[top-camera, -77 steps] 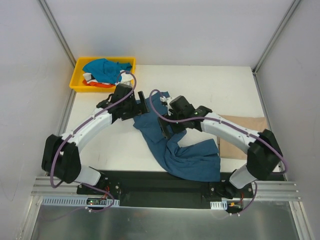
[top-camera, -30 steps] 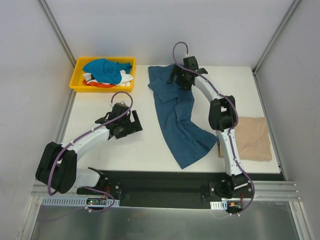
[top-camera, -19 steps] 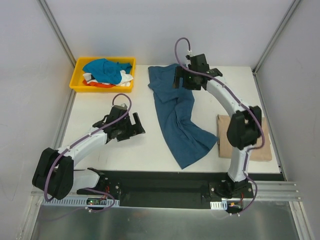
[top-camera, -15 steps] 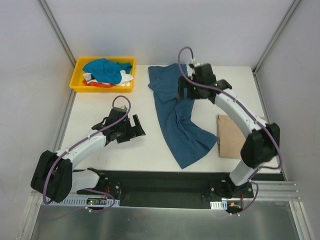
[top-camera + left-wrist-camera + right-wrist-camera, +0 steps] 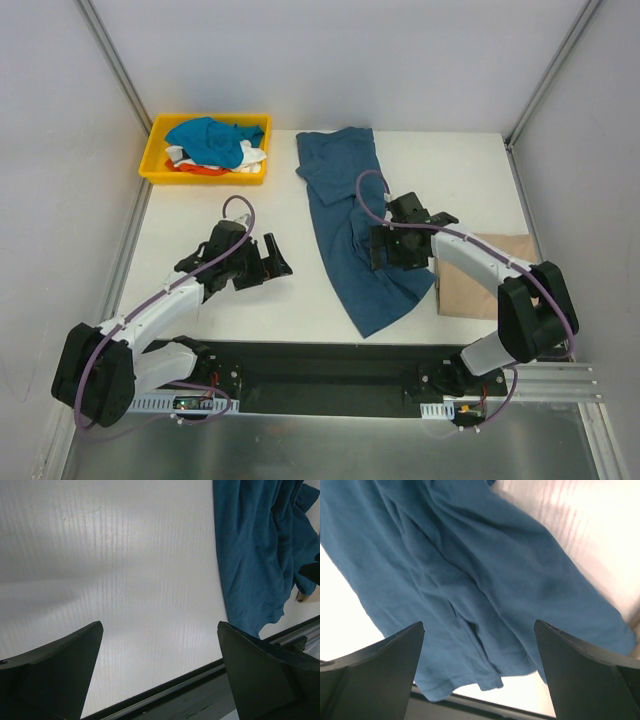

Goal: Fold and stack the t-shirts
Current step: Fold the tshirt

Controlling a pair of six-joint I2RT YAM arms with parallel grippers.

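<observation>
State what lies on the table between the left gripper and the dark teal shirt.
Only bare white table; the top view shows nothing between the left gripper and the dark teal shirt.

No readable text, label or number shows, though small details are blurred

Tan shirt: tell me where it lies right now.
In the top view, the tan shirt lies flat on the near right side of the table, just right of the dark teal shirt.

Tray (image 5: 151, 160) left of spread shirt (image 5: 345, 232)
</observation>
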